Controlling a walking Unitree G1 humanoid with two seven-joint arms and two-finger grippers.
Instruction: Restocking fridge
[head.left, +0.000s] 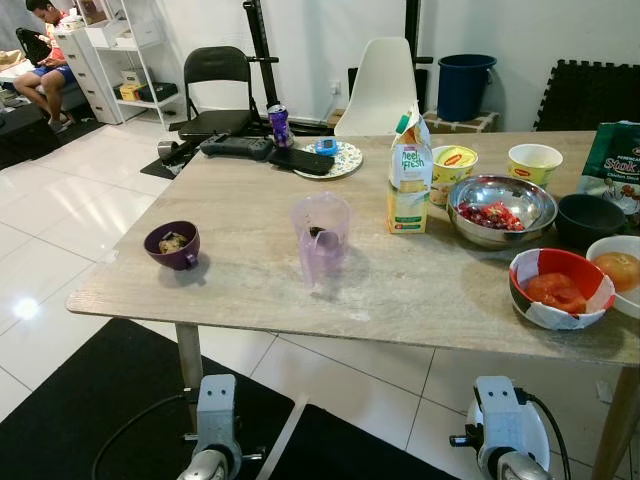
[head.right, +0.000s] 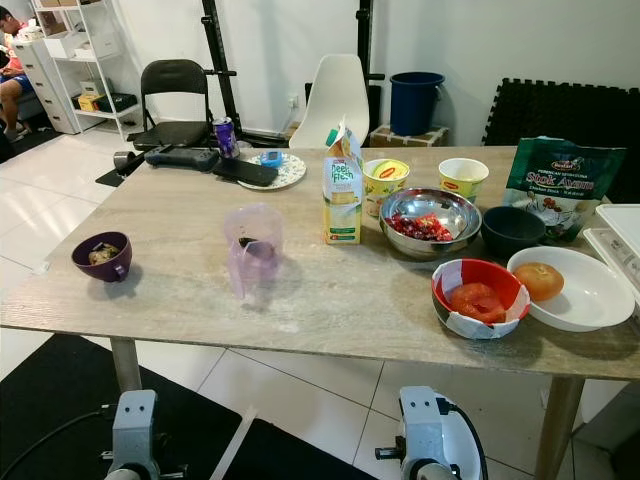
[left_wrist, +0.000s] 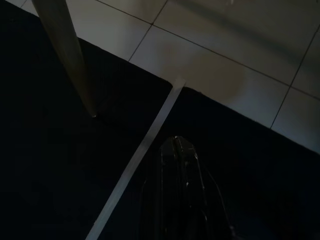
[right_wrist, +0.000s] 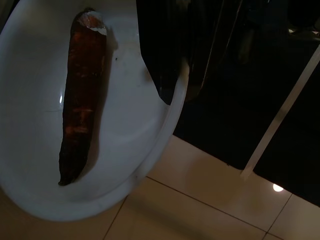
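Observation:
A green and white juice carton (head.left: 409, 180) stands upright mid-table. Around it are a clear purple jug (head.left: 320, 238), a purple bowl (head.left: 172, 244), a steel bowl of red food (head.left: 500, 208), a wrapped red bowl (head.left: 560, 288) and a white plate with an orange item (head.right: 565, 285). Both arms hang below the table's near edge. My right gripper (right_wrist: 177, 95) is shut on the rim of a white plate (right_wrist: 35, 100) that carries a long dark red-brown item (right_wrist: 80, 100). My left gripper (left_wrist: 177, 145) is shut with nothing in it, over a black floor mat (left_wrist: 45, 175).
Two yellow cups (head.left: 453, 165), a black bowl (head.left: 590, 218), a stock packet (head.right: 562, 185), a can (head.left: 279, 125) and a patterned plate (head.left: 335, 158) sit toward the table's back. Chairs (head.left: 215, 90) and a blue bin (head.left: 464, 85) stand behind. A person (head.left: 45, 60) sits far left. A table leg (left_wrist: 65, 55) is near my left gripper.

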